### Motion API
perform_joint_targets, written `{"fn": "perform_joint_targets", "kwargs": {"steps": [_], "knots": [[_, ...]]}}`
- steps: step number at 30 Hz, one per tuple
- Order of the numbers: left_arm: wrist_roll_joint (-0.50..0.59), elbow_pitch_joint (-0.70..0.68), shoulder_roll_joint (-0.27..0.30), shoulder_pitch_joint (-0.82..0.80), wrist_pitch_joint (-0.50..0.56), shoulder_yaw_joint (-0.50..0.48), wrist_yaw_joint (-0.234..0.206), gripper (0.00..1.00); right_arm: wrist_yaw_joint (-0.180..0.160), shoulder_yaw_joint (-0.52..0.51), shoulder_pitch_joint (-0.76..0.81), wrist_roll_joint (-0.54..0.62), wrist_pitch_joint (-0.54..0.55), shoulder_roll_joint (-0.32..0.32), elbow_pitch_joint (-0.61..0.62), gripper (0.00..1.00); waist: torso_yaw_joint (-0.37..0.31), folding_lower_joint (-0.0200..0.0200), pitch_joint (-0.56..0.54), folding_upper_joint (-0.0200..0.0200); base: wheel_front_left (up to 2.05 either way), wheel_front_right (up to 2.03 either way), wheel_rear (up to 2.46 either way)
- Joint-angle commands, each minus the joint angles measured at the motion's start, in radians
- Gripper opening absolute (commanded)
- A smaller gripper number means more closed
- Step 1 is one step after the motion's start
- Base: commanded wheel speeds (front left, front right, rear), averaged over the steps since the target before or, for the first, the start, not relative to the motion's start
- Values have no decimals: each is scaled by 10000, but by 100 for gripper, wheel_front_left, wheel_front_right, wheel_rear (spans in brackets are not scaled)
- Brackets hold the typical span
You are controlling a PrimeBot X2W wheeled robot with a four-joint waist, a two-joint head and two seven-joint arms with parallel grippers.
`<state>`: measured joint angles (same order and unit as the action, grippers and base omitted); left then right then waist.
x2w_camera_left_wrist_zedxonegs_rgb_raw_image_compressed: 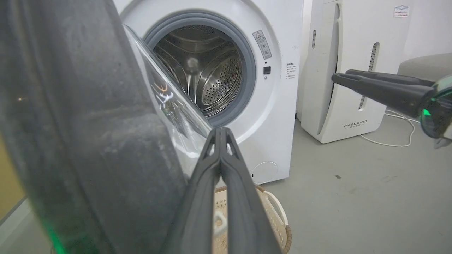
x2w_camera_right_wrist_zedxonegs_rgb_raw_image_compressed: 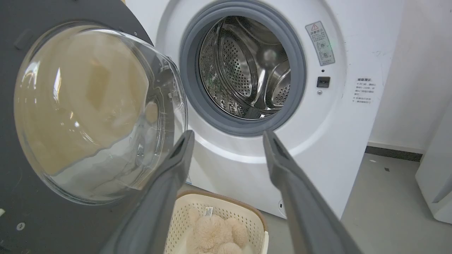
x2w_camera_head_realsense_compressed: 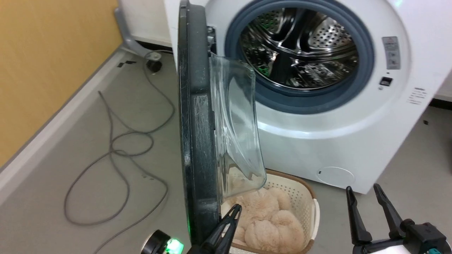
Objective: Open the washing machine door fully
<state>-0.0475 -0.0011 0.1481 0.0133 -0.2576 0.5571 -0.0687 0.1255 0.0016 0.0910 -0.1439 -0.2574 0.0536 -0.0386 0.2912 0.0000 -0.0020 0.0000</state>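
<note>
Standing upright, edge-on, the washing machine door (x2w_camera_head_realsense_compressed: 197, 123) bulges its glass rightward; left claw (x2w_camera_head_realsense_compressed: 235, 211) pressed together, right claw (x2w_camera_head_realsense_compressed: 363, 188) spread.

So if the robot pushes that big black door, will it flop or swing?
Probably swing: the washing machine door looks thick and rigid. Its bulging glass bowl likely makes it heavy. Being smooth, it might slip against the shut left gripper.

Blk tapered fingers (x2w_camera_right_wrist_zedxonegs_rgb_raw_image_compressed: 296, 187), green wrist LED (x2w_camera_head_realsense_compressed: 173, 245)

The washing machine door (x2w_camera_head_realsense_compressed: 197, 123) juts from the washing machine (x2w_camera_head_realsense_compressed: 317, 141)'s left side; the basket (x2w_camera_head_realsense_compressed: 300, 192) sits before it, the cable (x2w_camera_head_realsense_compressed: 112, 139) on the floor farther left.
</note>
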Motion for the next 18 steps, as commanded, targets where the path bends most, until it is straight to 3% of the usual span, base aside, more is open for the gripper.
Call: {"fn": "perform_joint_targets", "kwargs": {"steps": [1, 9, 18], "knots": [[20, -85, 148, 178, -42, -123, -90, 0, 52, 6, 107, -55, -44, -34, -32, 100, 250, 0, 23, 0, 0, 0, 0], [-119, -388, 581, 398, -1, -708, -489, 0, 52, 35, 31, -61, -44, -34, -42, 100, 725, 0, 153, 0, 0, 0, 0], [-500, -574, 1016, 630, 68, -1714, -1074, 0, 52, 126, -15, -44, -44, -34, -54, 100, 806, 0, 336, 0, 0, 0, 0]]}}
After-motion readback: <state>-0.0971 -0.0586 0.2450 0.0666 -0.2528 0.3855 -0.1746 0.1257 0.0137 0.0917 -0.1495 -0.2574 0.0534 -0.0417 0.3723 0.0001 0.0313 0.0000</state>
